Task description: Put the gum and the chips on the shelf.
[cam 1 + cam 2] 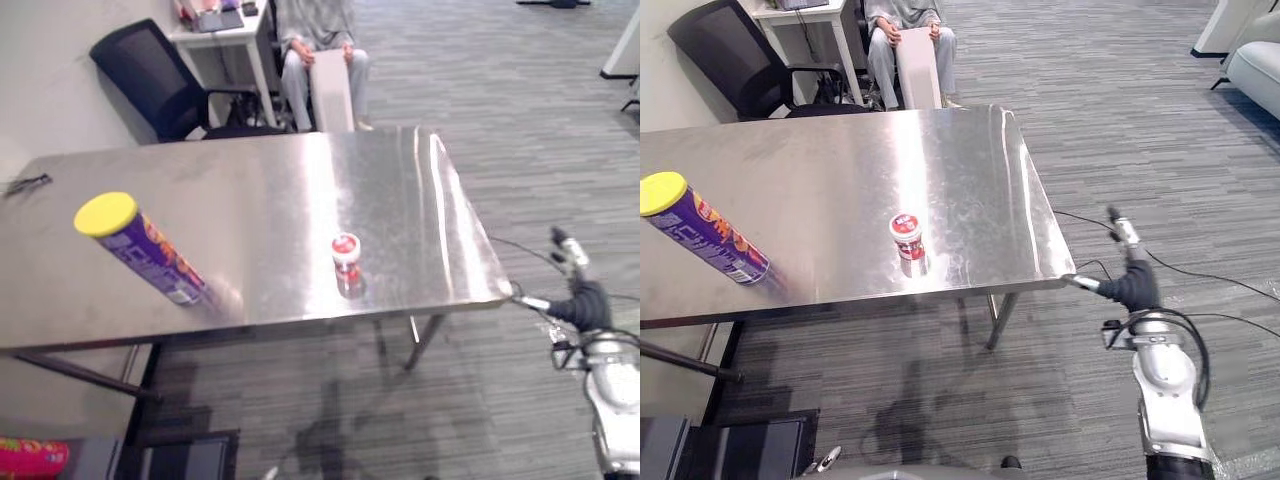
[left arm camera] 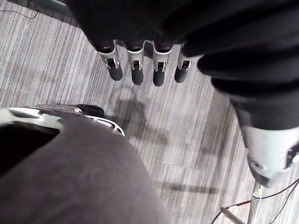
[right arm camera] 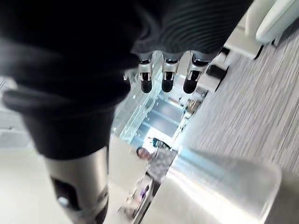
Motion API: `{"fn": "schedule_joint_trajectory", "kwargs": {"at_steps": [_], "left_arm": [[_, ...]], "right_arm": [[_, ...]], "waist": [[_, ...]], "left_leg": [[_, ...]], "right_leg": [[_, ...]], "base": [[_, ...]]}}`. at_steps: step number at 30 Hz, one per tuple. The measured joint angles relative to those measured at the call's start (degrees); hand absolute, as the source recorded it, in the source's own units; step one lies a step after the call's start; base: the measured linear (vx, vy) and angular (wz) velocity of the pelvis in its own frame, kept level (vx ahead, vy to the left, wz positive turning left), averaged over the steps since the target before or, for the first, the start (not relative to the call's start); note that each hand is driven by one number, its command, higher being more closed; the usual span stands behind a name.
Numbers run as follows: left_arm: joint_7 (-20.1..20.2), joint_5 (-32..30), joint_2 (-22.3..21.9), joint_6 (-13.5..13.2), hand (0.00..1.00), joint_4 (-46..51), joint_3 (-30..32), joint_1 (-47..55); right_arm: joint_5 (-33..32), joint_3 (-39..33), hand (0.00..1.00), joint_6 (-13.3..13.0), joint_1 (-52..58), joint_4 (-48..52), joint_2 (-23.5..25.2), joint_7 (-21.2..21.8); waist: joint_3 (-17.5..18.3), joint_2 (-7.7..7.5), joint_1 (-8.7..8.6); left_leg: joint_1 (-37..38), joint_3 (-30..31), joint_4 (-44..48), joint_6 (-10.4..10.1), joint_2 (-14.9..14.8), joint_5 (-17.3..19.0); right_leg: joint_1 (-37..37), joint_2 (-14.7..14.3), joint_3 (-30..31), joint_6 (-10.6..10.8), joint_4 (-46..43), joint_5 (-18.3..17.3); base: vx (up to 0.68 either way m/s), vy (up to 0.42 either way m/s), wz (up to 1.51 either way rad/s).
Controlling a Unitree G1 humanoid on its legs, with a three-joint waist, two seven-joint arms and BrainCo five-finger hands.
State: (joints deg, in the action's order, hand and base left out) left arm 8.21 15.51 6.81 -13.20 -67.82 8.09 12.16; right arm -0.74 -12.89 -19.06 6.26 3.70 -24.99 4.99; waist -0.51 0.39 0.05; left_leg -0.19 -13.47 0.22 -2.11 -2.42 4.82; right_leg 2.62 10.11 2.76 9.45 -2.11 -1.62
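The purple, yellow-lidded chips can (image 1: 140, 250) and little red gum tub (image 1: 345, 258) sit on the table (image 1: 280, 190), words too tiny to read; the left hand (image 2: 135, 70) and right hand (image 1: 1130, 285) are loose and empty.

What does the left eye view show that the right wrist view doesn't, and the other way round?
Left eye view: the chips can with its yellow lid on the left part of the steel table, and the gum tub near the middle of the front edge.
Right wrist view: the right hand seen from close up, its fingers straight and holding nothing.
Both: the right hand, hanging off the table's front right corner, and that corner of the table.
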Motion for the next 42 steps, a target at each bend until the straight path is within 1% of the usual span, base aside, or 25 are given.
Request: {"fn": "schedule_joint_trajectory", "kwargs": {"at_steps": [3, 4, 7, 10, 11, 13, 14, 17, 20, 22, 23, 26, 29, 31, 34, 39, 42], "left_arm": [[0.07, 0.01, 0.18, -0.02, 0.00, 0.19, -1.13, -0.01], [0.06, 0.01, 0.17, 0.00, 0.00, 0.19, -1.12, -0.01], [0.03, 0.01, 0.17, 0.00, 0.00, 0.25, -1.17, -0.04], [-0.02, 0.01, 0.27, 0.00, 0.00, 0.51, -1.22, -0.07], [-0.13, 0.01, 0.33, 0.02, 0.00, 0.54, -1.21, -0.12], [-0.37, -0.02, 0.34, 0.08, 0.00, 0.48, -1.32, -0.12], [-0.56, -0.03, 0.33, 0.10, 0.00, 0.37, -1.52, -0.11], [-0.87, -0.06, 0.36, 0.42, 0.00, 0.23, -1.53, 0.02], [-1.27, -0.08, 0.64, 1.03, 0.00, 0.23, -1.47, 0.70], [-1.46, -0.16, 0.71, 1.25, 0.00, 0.36, -1.47, 0.72], [-1.65, -0.22, 0.70, 1.29, 0.00, 0.53, -1.44, 0.71], [-1.80, -0.50, 0.67, 1.39, 0.00, 0.68, -1.02, 0.69], [-1.86, -0.60, 0.65, 1.44, 0.00, 0.72, -0.91, 0.68], [-2.37, -0.60, 0.60, 1.60, 0.00, 1.15, -0.85, 0.66], [-2.53, -0.59, 0.59, 2.00, 0.00, 1.74, -0.73, 0.68], [-2.96, -0.58, 0.34, 2.13, 0.00, 1.84, 0.77, 0.66], [-3.02, -0.57, 0.31, 2.12, 0.00, 1.88, 0.78, 0.54]], "right_arm": [[-1.17, 3.75, 0.00, 0.00, -0.56, -0.15, -0.11, 0.99], [-1.72, 5.99, 0.00, 0.01, -1.16, -0.31, -0.47, 1.61], [-1.62, 9.84, 0.00, 0.06, -4.53, -2.77, -1.01, 1.57], [-1.59, 12.55, 0.00, 0.12, -6.53, -5.15, -1.00, 1.45], [-1.52, 13.96, 0.00, 0.14, -7.61, -6.50, -0.96, 1.41], [-1.51, 15.79, 0.00, 0.27, -9.84, -8.54, -0.89, 1.19], [-1.49, 16.31, 0.00, 0.47, -11.04, -9.79, -0.67, 0.85], [-1.50, 16.54, 0.00, 1.50, -13.76, -12.55, 0.64, -0.96], [-1.48, 18.44, 0.00, 2.07, -16.84, -14.88, 2.15, -2.05], [-1.49, 18.64, 0.00, 2.39, -18.89, -17.66, 3.97, -3.03], [-1.49, 18.87, 0.00, 2.61, -19.76, -18.88, 4.50, -3.29], [-1.47, 20.24, 0.00, 3.08, -22.28, -22.42, 5.66, -3.48], [-1.49, 20.24, 0.00, 4.02, -24.44, -25.55, 6.76, -3.64], [-1.53, 20.26, 0.00, 4.43, -26.62, -28.15, 7.64, -4.42], [-1.58, 20.50, 0.00, 4.85, -29.25, -31.63, 8.59, -5.08], [-1.99, 20.62, 0.00, 5.28, -31.48, -34.40, 10.41, -5.81], [-2.00, 21.26, 0.00, 5.62, -32.85, -36.13, 10.55, -5.82]], "waist": [[0.00, 0.01, 0.27], [0.00, 0.00, 0.31], [0.00, 0.00, 0.63], [0.00, -0.20, 1.38], [0.02, -0.35, 1.72], [0.04, -0.37, 1.79], [0.04, -0.36, 1.88], [0.07, -0.36, 2.00], [0.24, -0.88, 2.54], [0.25, -1.01, 2.70], [0.27, -1.07, 3.20], [0.20, -1.28, 3.90], [0.16, -1.34, 4.01], [0.10, -1.38, 4.84], [-0.12, -1.47, 5.10], [-0.84, -1.78, 5.23], [-1.45, -1.70, 5.34]], "left_leg": [[-0.67, 0.76, 0.02, 0.00, 0.27, 0.00], [-0.85, 1.70, 0.02, 0.00, 0.28, 0.00], [-1.11, 1.97, 0.01, 0.01, 0.23, -0.01], [-1.72, 2.76, -0.06, 0.12, 0.52, -0.10], [-2.01, 2.90, -0.14, 0.24, 0.75, -0.46], [-2.47, 3.20, -0.66, 0.30, 1.09, -1.50], [-2.38, 3.53, -1.97, 0.25, 1.38, -2.70], [-1.86, 5.05, -5.15, 0.07, 1.01, -5.19], [-1.59, 5.78, -5.65, -0.13, 0.68, -5.93], [-1.53, 6.50, -5.65, -0.07, 0.78, -6.06], [-1.53, 6.51, -5.65, -0.06, 0.83, -6.07], [-1.62, 7.08, -5.65, 0.04, 0.93, -6.14], [-1.67, 8.01, -5.65, 0.04, 1.04, -6.15], [-1.73, 7.98, -5.66, 0.04, 1.03, -6.15], [-1.72, 8.05, -5.66, 0.04, 1.07, -6.15], [-1.67, 8.22, -5.70, 0.04, 1.10, -6.15], [-1.47, 8.42, -5.78, 0.04, 1.12, -6.15]], "right_leg": [[0.15, 0.31, -1.00, 0.01, 0.02, 0.01], [0.04, 0.32, -1.44, 0.01, 0.05, 0.01], [0.10, 0.29, -2.40, 0.01, 0.20, 0.01], [0.14, 0.44, -2.87, 0.00, 1.24, -0.03], [0.06, 0.67, -3.21, -0.01, 1.95, -0.05], [0.27, 0.96, -4.05, -0.33, 2.44, -0.35], [0.48, 0.85, -4.34, -0.37, 2.66, -0.34], [1.10, 0.13, -5.72, -0.58, 1.98, -0.45], [0.82, -0.26, -6.27, -0.67, 1.99, -0.47], [0.23, -0.15, -7.03, -0.67, 2.16, -0.47], [0.21, -0.12, -7.03, -0.67, 2.17, -0.46], [-0.06, -0.09, -7.48, -0.75, 2.38, -0.24], [-0.99, -0.04, -8.60, -0.75, 3.14, -0.22], [-1.06, -0.09, -8.58, -0.75, 3.33, -0.22], [-1.29, -0.09, -8.67, -0.76, 3.45, -0.21], [-1.44, -0.07, -8.84, -0.77, 3.46, -0.21], [-1.77, -0.04, -9.04, -0.78, 3.46, -0.22]], "base": [[-0.05, -0.019, 0.16], [-0.07, -0.033, 0.20], [-0.11, -0.044, 0.06], [-0.12, -0.045, 0.02], [-0.19, -0.077, 0.04], [-0.19, -0.082, 0.09], [-0.12, -0.051, 0.17], [-0.13, -0.065, 0.21], [-0.07, -0.040, 0.11], [-0.03, -0.014, 0.18], [0.00, 0.004, 0.09], [0.01, -0.002, 0.06], [0.04, -0.008, 0.18], [0.04, -0.010, 0.00], [0.01, -0.003, 0.00], [0.00, 0.000, 0.00], [-0.02, -0.006, 0.03]]}}
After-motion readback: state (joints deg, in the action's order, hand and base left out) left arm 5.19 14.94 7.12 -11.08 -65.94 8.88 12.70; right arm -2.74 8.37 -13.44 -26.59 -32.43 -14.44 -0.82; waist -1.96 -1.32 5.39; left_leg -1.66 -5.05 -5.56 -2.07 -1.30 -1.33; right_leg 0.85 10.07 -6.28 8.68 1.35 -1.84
